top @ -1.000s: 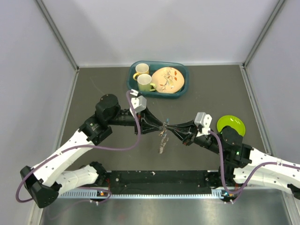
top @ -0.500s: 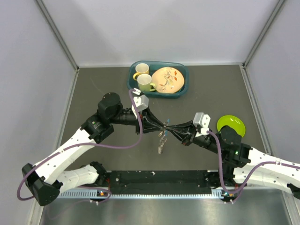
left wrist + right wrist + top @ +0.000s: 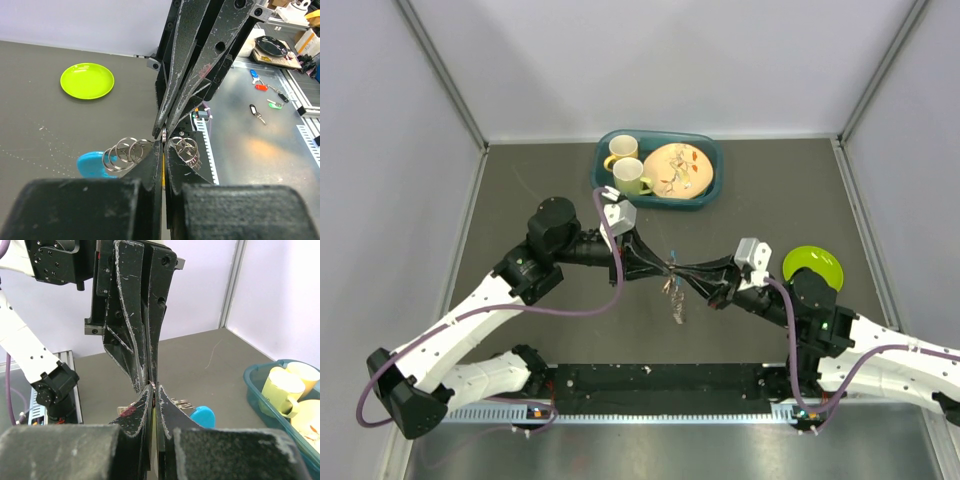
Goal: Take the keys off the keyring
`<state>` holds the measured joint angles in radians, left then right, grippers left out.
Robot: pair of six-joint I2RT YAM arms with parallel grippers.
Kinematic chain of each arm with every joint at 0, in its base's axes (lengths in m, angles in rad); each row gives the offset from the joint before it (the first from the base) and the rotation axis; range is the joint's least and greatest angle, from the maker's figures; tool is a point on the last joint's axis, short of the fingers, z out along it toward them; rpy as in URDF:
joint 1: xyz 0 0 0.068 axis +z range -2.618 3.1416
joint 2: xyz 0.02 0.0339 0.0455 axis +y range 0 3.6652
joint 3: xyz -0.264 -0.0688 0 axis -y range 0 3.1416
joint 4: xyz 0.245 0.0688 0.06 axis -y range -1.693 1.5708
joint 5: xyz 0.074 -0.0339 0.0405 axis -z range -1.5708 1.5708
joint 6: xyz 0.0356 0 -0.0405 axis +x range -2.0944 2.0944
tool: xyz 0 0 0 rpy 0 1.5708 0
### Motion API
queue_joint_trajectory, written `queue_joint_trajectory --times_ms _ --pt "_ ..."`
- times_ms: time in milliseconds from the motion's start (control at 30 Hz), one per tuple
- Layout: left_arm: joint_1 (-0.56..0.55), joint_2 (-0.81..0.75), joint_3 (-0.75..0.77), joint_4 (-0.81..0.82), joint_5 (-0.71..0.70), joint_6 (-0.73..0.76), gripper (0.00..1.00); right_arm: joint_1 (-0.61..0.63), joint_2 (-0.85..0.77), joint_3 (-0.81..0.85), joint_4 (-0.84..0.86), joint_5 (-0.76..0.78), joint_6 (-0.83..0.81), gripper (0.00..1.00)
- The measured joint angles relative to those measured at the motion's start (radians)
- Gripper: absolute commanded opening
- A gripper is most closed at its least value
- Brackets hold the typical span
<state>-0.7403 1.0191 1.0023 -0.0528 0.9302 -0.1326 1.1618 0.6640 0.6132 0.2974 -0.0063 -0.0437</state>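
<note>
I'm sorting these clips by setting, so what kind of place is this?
Probably a robotics lab test cell: left arm and right arm bolted to a dark table, plain walls on metal framing boxing it in, and a teal tub of mugs as props.

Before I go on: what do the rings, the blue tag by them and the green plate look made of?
The rings: bare silvery metal wire, shiny, with bright glints along the coils. The blue tag: probably plastic, flat even colour with a dull sheen. The green plate: likely plastic too, uniform lime and smooth, though glazed ceramic cannot be ruled out.
</note>
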Motion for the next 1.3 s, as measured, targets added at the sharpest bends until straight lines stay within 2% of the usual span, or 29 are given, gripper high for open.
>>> queue_joint_trajectory --times_ms 67,100,200,300,500,767,1000,1300 --pt "0.000 0.000 0.000 0.003 -0.006 -0.009 0.00 -0.002 0.000 0.000 0.000 0.003 0.003 0.02" --pt "0.000 0.000 0.000 0.002 -0.011 -0.013 0.00 -0.002 0.001 0.000 -0.002 0.005 0.004 0.13" --pt "-0.001 0.007 0.005 -0.022 -0.053 -0.019 0.00 -0.006 0.006 0.013 -0.032 0.048 0.008 0.30" --pt "-0.003 0.026 0.031 -0.095 -0.116 -0.019 0.00 -0.013 0.004 0.023 -0.082 0.103 0.006 0.40" --pt "-0.007 0.073 0.096 -0.282 -0.303 -0.015 0.00 -0.014 -0.037 0.024 -0.139 0.145 0.024 0.51" --pt "-0.007 0.106 0.177 -0.492 -0.475 -0.042 0.00 -0.014 -0.019 0.014 -0.139 0.101 0.126 0.56" --pt "-0.007 0.106 0.189 -0.539 -0.548 -0.109 0.00 -0.014 0.064 -0.119 0.069 0.044 0.235 0.53" --pt "-0.007 0.094 0.189 -0.531 -0.650 -0.276 0.00 -0.014 0.245 -0.131 0.240 0.077 0.258 0.53"
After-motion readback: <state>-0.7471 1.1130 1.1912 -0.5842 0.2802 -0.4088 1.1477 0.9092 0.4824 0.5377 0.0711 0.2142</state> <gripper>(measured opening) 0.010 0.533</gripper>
